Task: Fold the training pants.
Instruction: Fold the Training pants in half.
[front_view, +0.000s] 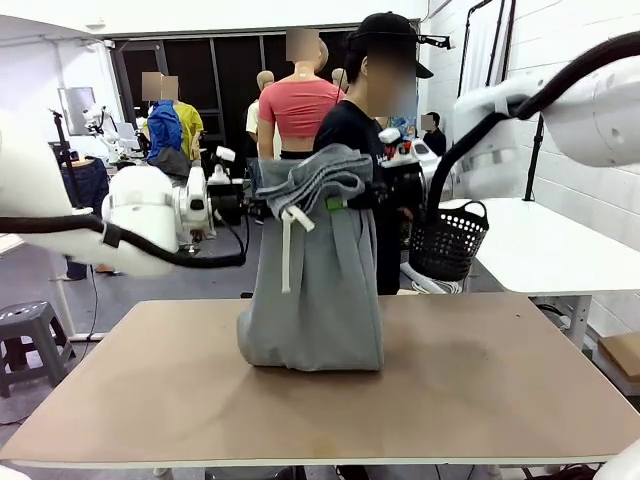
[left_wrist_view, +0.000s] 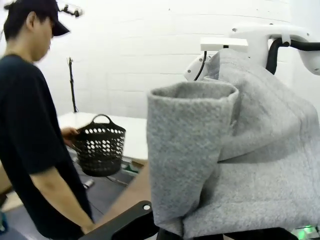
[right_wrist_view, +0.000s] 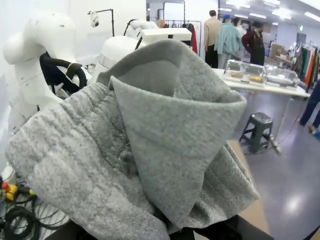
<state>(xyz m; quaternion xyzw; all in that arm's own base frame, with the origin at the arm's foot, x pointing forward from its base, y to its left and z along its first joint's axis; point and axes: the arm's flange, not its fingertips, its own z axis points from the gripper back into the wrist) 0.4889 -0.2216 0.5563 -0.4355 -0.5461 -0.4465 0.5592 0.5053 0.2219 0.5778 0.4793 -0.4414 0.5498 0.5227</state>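
The light grey training pants (front_view: 320, 290) hang upright over the middle of the brown table (front_view: 480, 390), and their lower end rests bunched on it. My left gripper (front_view: 258, 207) is shut on the waistband's left side and my right gripper (front_view: 362, 197) on its right side. A white drawstring (front_view: 290, 240) dangles down the front. In the left wrist view, folded grey fabric (left_wrist_view: 250, 160) drapes over my fingers and hides them. The right wrist view likewise has the pants (right_wrist_view: 150, 150) heaped over its gripper.
A person in a black shirt (front_view: 350, 130) stands right behind the pants, holding a black basket (front_view: 448, 243) (left_wrist_view: 100, 150). A white table (front_view: 560, 250) stands at the right, and a grey stool (front_view: 30, 330) at the left on the floor.
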